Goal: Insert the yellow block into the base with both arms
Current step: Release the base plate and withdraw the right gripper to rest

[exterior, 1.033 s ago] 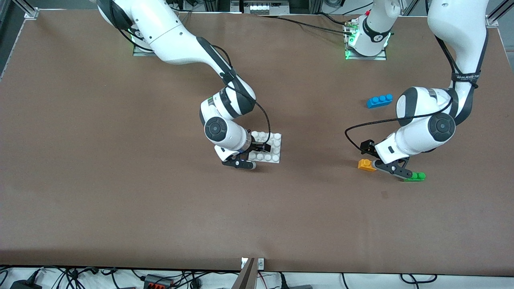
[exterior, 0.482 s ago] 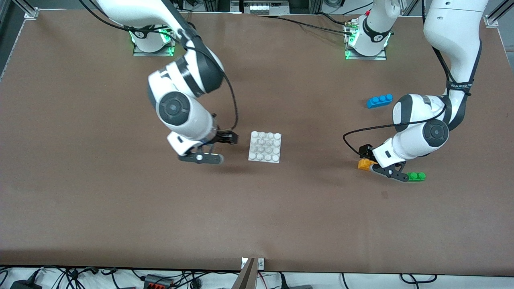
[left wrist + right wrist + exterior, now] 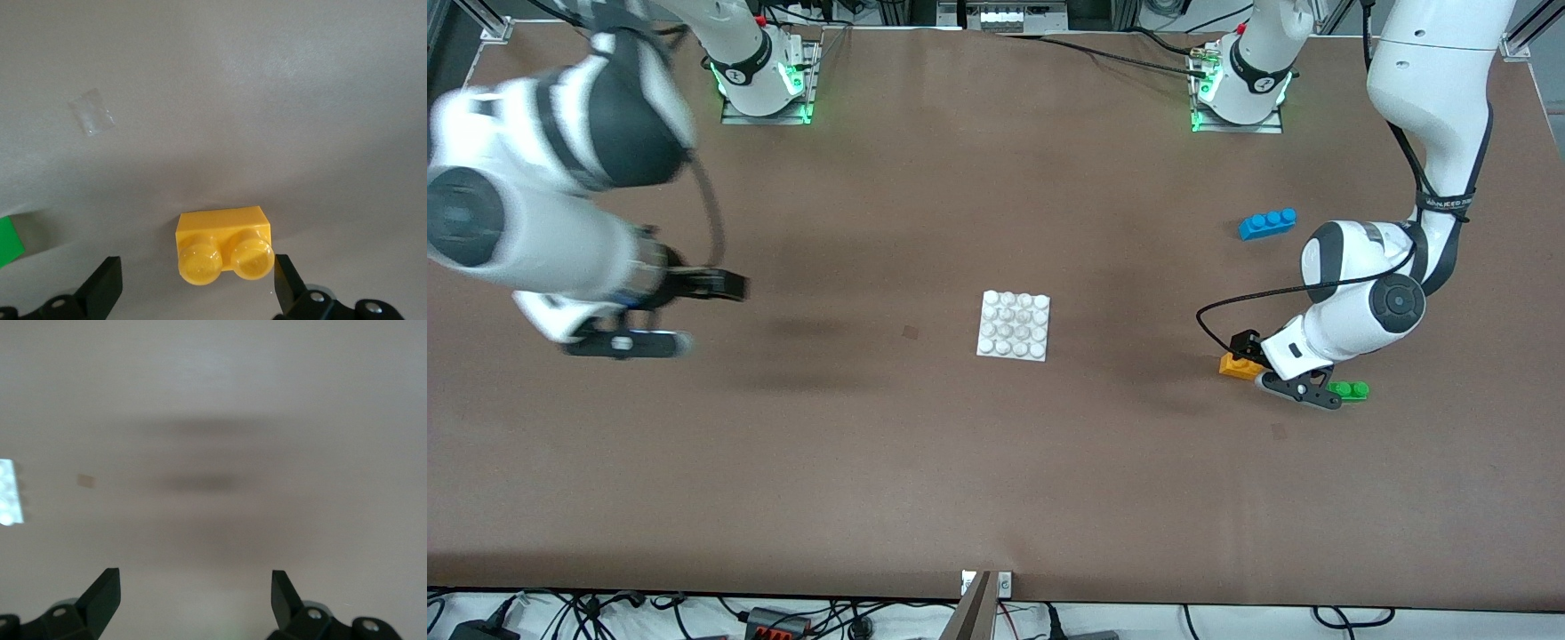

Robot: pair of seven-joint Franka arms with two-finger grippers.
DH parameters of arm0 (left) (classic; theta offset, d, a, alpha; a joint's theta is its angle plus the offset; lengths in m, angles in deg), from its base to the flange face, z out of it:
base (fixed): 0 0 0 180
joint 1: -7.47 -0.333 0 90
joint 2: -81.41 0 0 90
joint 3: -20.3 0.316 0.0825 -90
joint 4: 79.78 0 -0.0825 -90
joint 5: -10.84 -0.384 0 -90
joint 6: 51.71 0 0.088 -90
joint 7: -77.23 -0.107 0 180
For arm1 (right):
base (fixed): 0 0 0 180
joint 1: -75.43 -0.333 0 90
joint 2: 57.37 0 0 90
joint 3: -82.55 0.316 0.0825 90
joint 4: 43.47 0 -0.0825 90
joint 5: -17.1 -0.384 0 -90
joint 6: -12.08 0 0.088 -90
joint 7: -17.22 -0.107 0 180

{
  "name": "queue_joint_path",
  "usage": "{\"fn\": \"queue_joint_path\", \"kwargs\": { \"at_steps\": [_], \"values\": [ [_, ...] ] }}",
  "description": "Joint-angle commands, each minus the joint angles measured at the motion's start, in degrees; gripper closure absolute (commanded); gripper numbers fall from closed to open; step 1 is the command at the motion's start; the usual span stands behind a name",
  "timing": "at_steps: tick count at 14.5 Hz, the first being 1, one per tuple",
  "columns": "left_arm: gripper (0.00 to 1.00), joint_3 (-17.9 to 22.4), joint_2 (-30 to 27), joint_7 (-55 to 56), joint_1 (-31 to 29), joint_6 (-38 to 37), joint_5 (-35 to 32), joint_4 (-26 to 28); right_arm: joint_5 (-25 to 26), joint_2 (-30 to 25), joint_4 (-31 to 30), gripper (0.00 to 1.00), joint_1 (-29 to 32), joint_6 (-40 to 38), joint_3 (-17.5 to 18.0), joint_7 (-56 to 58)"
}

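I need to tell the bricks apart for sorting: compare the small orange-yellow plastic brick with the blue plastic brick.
The small orange-yellow plastic brick has two round studs; the blue plastic brick is longer, with three. The orange-yellow brick sits under the open left pincer; the blue brick lies with no pincer over it. The orange-yellow brick is nearer the front camera than the blue one. Both rest studs-up on the brown table, toward the left arm's end.

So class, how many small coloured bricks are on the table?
3: a blue brick near the left arm's base, a yellow brick and a green brick by the left gripper.
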Motion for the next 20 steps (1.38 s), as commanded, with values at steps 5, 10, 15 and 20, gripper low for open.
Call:
{"fn": "queue_joint_path", "kwargs": {
  "at_steps": [5, 10, 15, 20],
  "values": [
    [0.00, -0.2, 1.2, -0.6, 0.4, 0.3, -0.7, -1.2, 0.1, -9.0, -10.7, 0.00, 7.2, 4.5, 1.2, 7.5],
    [0.00, -0.2, 2.5, -0.7, 0.5, 2.7, -0.7, -1.2, -1.2, -24.3, -29.7, 0.00, 12.5, 15.6, 0.4, 15.9],
    [0.00, -0.6, 2.5, -0.4, 0.6, 2.6, -0.7, -1.3, -1.1, -23.1, -23.8, 0.00, 12.4, 9.6, -1.6, 8.4],
    [0.00, -0.6, 3.7, -0.5, 0.7, 2.7, -0.7, -2.5, 3.7, -20.8, -19.5, 0.00, 11.7, 8.9, -1.1, 13.0]
  ]
}}
